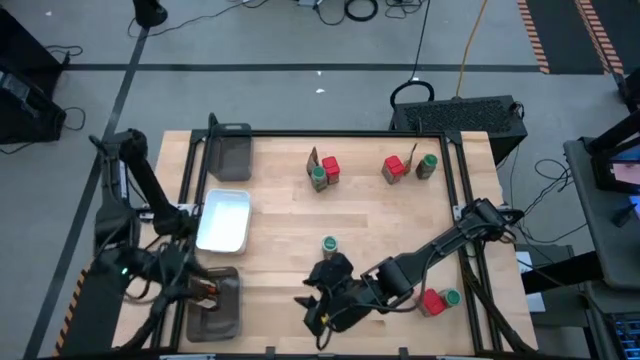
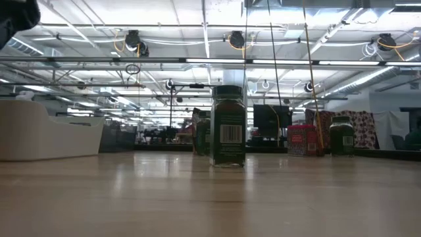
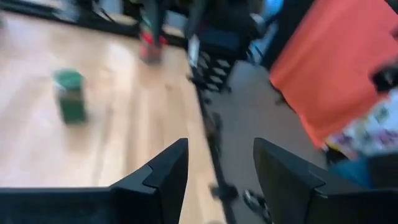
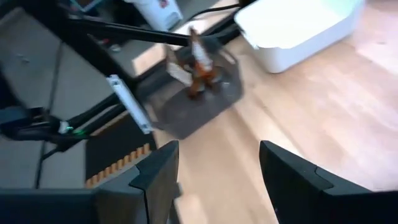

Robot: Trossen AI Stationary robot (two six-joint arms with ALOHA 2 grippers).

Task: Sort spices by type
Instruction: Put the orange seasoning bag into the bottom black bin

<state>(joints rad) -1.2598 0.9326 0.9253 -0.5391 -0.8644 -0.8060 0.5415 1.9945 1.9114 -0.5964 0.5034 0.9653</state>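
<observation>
The spices lie in small groups on the wooden table: a green-lidded jar (image 1: 329,245) (image 2: 228,125) stands alone near the middle. A sachet, red box and jar (image 1: 323,172) stand at the far centre, another such trio (image 1: 405,167) to their right. A red box and jar (image 1: 438,300) sit at the near right. Brown sachets (image 4: 199,65) lie in the near-left mesh tray (image 1: 228,310). My left gripper (image 3: 217,174) is open above that tray's left side (image 1: 195,283), nothing between its fingers. My right gripper (image 4: 214,180) is open near the front centre (image 1: 314,305), pointing toward the tray.
A white dish (image 1: 224,220) stands at the left, between the near-left tray and a second grey mesh tray (image 1: 232,155) at the far left. A black frame (image 1: 450,190) runs along the table's sides. Bare wood lies between the dish and the lone jar.
</observation>
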